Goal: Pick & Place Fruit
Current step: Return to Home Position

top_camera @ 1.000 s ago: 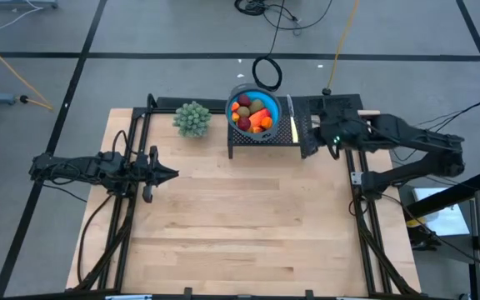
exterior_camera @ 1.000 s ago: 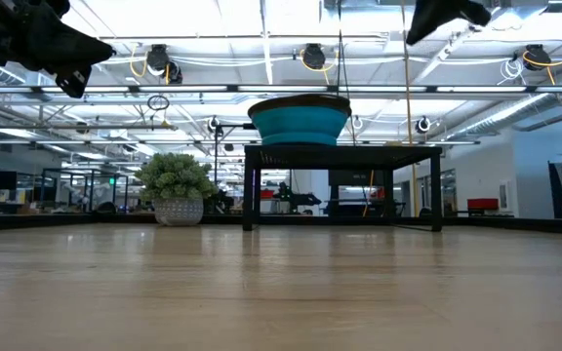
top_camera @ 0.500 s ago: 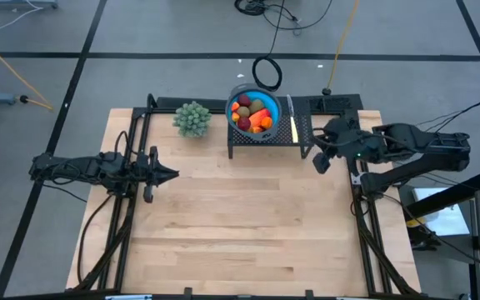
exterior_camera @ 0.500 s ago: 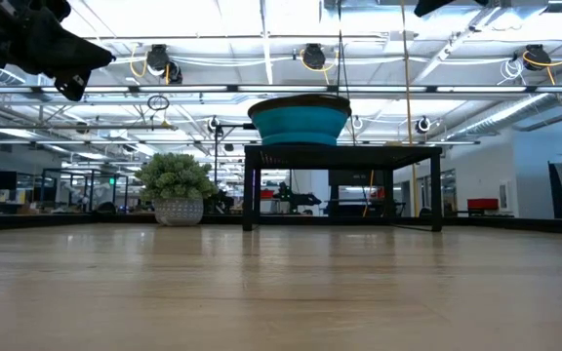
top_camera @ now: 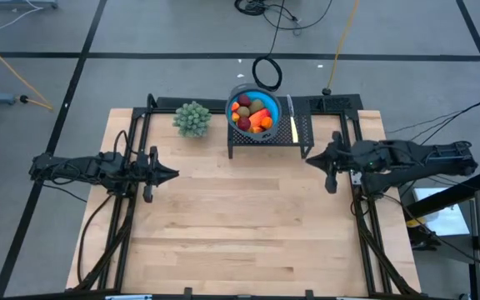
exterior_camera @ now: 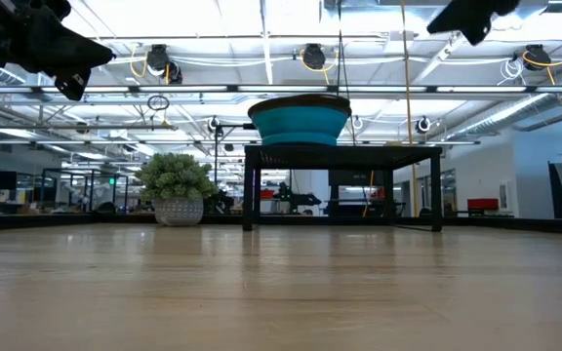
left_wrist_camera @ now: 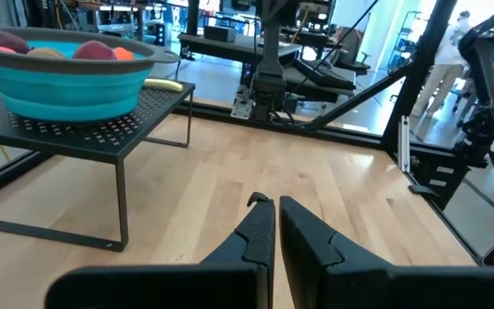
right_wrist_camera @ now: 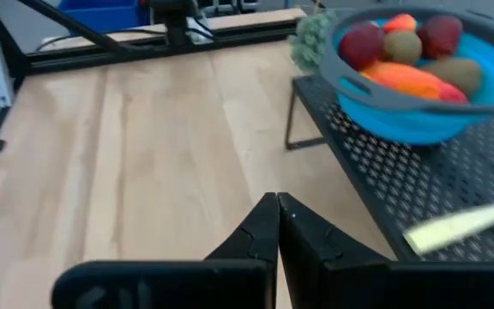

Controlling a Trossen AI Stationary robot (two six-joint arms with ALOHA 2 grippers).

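We found all the toy fruit [top_camera: 252,114] we could see heaped in the blue strainer bowl [top_camera: 234,97], which stood on the black mesh shelf [top_camera: 302,137] at the middle of the table's [top_camera: 248,233] far edge. A yellow knife [top_camera: 292,127] lay on the shelf just beside the bowl, on the right arm's side, with its long axis running from the far edge toward the near one. A potted plant [top_camera: 192,118] stood on the wood near the shelf's other end.

The right gripper [top_camera: 312,159] hung above the table just off the shelf's near right corner and pointed toward the table's middle. Its wrist view showed the two fingers [right_wrist_camera: 262,225] pressed together with nothing between them. From there the fruit lay up and off to one side of the jaws, not ahead of them. It was much the nearer arm.

The left gripper [top_camera: 172,174] waited at the table's left side, well apart from the shelf, also pointing inward. Its jaws were closed but for a hairline gap and held nothing.

We judged the placing done. The remaining move asked only that the right arm draw back along its own side, clear of the shelf corner.
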